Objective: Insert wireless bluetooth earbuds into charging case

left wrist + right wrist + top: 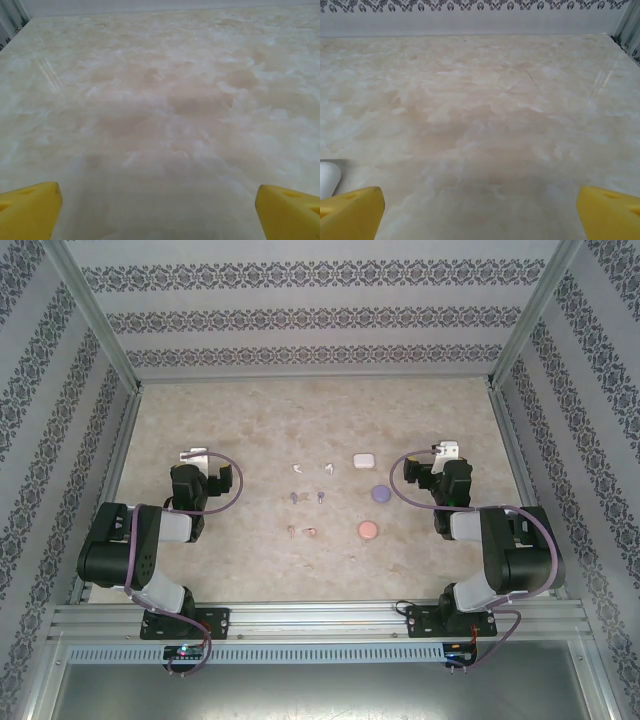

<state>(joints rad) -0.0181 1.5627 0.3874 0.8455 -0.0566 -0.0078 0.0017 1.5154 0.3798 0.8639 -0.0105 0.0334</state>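
Yellow pads: the left end effector [192,454] shows its two foam pads [30,212] at 7 and 5 o'clock of its wrist view. They are spread as wide as they go, with only bare marbled surface [160,110] between them.
Left end effector, hold: nothing is gripped and nothing touches either pad.
Left end effector, place: from overhead it sits at 9 o'clock of the earbud cluster, well apart from it.
Right end effector [445,450]: its yellow pads [352,212] stand in the same two bottom corners of its wrist view — fully apart and empty.
Right end effector, place: at 3 o'clock of the cluster, near the cases but touching none of them.
Earbuds: three pairs lie loose in rows near the middle of the surface. The white earbuds [297,468] are at 12 o'clock, the purple earbuds [293,497] in the middle, and the pink earbuds [291,531] at 6 o'clock.
Cases: each lies at 3 o'clock of the pair in its own colour and apart from it. They are the white case [363,459], the purple case [380,494] and the pink case [368,530].
Cut off: a white rounded shape [327,180] pokes in at 8 o'clock of the right wrist view, just above the pad. The frame edge slices it, so I cannot tell what it is.
Hard to make out: from overhead the earbuds are too small to tell which way their stems point. Whether any case lid is up cannot be told either.
In sight: the fingers of both end effectors show beside their wrist housings in the overhead view.
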